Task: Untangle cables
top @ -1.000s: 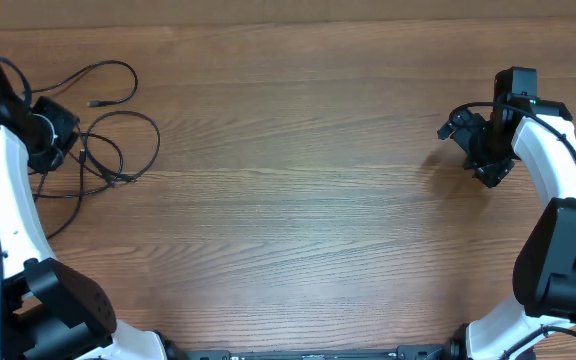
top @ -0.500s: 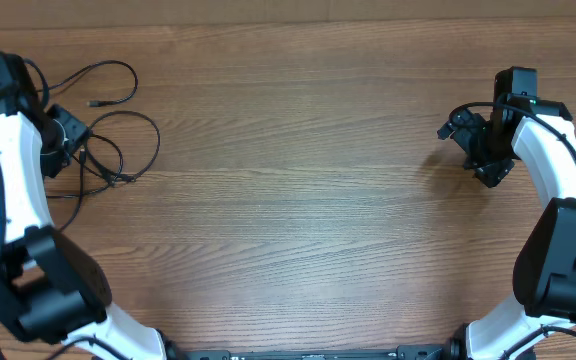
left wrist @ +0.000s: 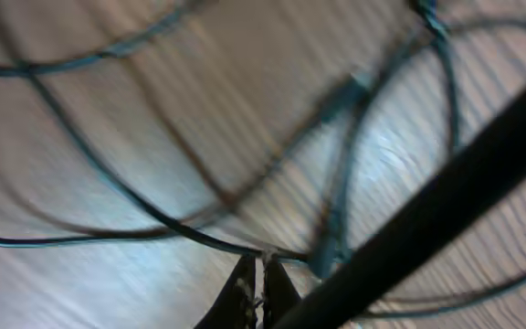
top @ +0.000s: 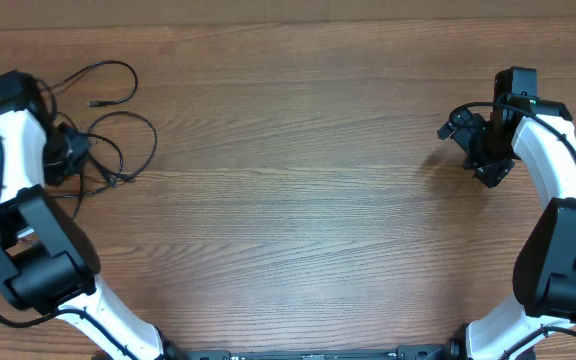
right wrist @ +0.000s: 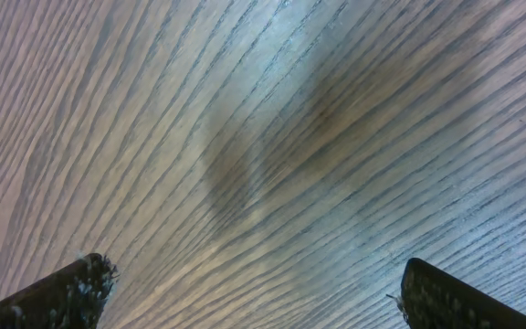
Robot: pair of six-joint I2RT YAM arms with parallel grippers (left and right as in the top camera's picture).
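Note:
The cables (top: 154, 135) are thin black cords lying in tangled loops at the far left of the wooden table (top: 298, 200). My left gripper (top: 68, 152) is above these loops. In the left wrist view its fingertips (left wrist: 245, 279) are pressed together right at one thin strand of the cables (left wrist: 153, 219), and the left gripper (left wrist: 261, 260) looks shut. More blurred strands cross above it. My right gripper (top: 464, 150) hovers far to the right over bare wood. In its wrist view the right gripper (right wrist: 254, 288) stands wide open, with nothing between its fingers (right wrist: 62, 297).
A thicker black cord (left wrist: 446, 183) runs diagonally close across the left wrist view and hides part of the tangle. A small plug end (top: 93, 103) lies at the upper left inside a loop. The table's far edge (top: 288, 22) runs along the top.
The left arm has swung over the tangle. Its gripper has come down toward the loops, already shut. The right arm has not moved.

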